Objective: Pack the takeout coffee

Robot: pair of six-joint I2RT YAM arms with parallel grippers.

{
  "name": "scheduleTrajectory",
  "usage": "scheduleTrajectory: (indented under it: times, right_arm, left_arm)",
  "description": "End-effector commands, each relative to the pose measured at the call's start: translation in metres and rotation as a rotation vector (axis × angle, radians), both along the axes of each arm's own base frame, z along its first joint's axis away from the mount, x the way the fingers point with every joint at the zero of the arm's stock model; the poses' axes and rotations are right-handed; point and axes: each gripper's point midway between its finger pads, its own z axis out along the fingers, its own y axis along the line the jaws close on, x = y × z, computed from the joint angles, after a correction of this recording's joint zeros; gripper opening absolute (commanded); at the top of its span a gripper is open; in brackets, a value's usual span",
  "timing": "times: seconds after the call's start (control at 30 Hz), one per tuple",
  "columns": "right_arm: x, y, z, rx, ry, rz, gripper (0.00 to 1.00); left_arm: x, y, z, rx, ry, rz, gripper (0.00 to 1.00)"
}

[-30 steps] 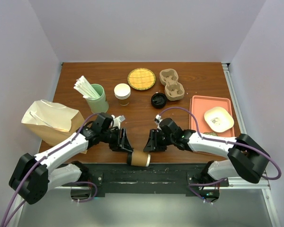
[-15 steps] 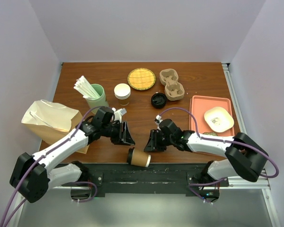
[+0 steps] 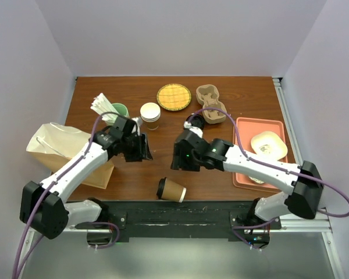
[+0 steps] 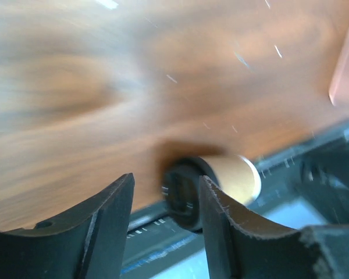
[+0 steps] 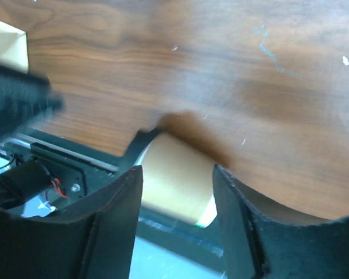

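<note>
The takeout coffee [image 3: 171, 190], a brown paper cup with a black lid, lies on its side at the table's near edge, lid end to the left. My left gripper [image 3: 142, 149] hovers open and empty above the table, up and left of the cup. My right gripper [image 3: 180, 158] hovers open and empty just beyond the cup. In the left wrist view the cup [image 4: 215, 185] shows lid-first beyond my open gripper [image 4: 166, 224]. In the right wrist view the cup's side [image 5: 175, 175] shows beyond my open gripper [image 5: 177, 218].
A kraft paper bag [image 3: 63, 152] lies at the left. A pale green cup of white sticks [image 3: 117, 114], a white-lidded cup [image 3: 150, 114], a yellow woven disc [image 3: 174, 96] and a cardboard cup carrier [image 3: 212, 104] stand at the back. A pink tray [image 3: 244, 125] holds a white dish [image 3: 269, 146].
Both grippers have risen and drawn back from the cup toward the table's middle. The cup stays on its side at the near edge, shifted slightly.
</note>
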Motion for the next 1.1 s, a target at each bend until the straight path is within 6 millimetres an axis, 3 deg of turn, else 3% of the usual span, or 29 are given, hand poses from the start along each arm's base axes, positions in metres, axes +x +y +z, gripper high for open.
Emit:
scheduleTrajectory:
  times: [0.0,0.03,0.07,0.1,0.17,0.2,0.33,0.53,0.63,1.07]
  right_arm:
    - [-0.010,-0.007,0.011,-0.244,-0.014,-0.096,0.60]
    - [-0.010,-0.003,0.023,-0.269,-0.026,-0.100,0.61]
    - [-0.012,0.004,0.010,-0.328,-0.003,-0.094,0.63]
    - [-0.014,0.018,0.020,-0.315,-0.009,-0.088,0.63]
    - [-0.020,0.017,0.013,-0.395,0.019,-0.082,0.65]
    - [-0.018,0.028,0.011,-0.415,0.025,-0.090,0.65]
    - [-0.018,0.019,0.004,-0.572,0.058,-0.115,0.67]
    - [-0.019,0.036,-0.013,-0.584,0.102,-0.101,0.67]
    - [-0.013,0.030,-0.026,-0.646,0.093,-0.106,0.66]
    - [0.006,0.020,-0.035,-0.695,0.079,-0.125,0.49]
  left_arm:
    - [0.048,0.042,0.056,0.127,-0.238,0.166,0.57]
    - [0.054,0.052,0.065,0.153,-0.275,0.209,0.58]
    - [0.062,0.065,0.085,0.177,-0.350,0.268,0.59]
    - [0.065,0.071,0.095,0.185,-0.386,0.298,0.61]
    - [0.066,0.086,0.114,0.219,-0.444,0.357,0.62]
    - [0.065,0.089,0.117,0.226,-0.450,0.369,0.62]
    - [0.049,0.095,0.115,0.204,-0.448,0.393,0.62]
    - [0.024,0.105,0.110,0.195,-0.437,0.416,0.62]
    - [0.022,0.106,0.115,0.188,-0.451,0.417,0.62]
    - [0.008,0.104,0.118,0.176,-0.452,0.388,0.62]
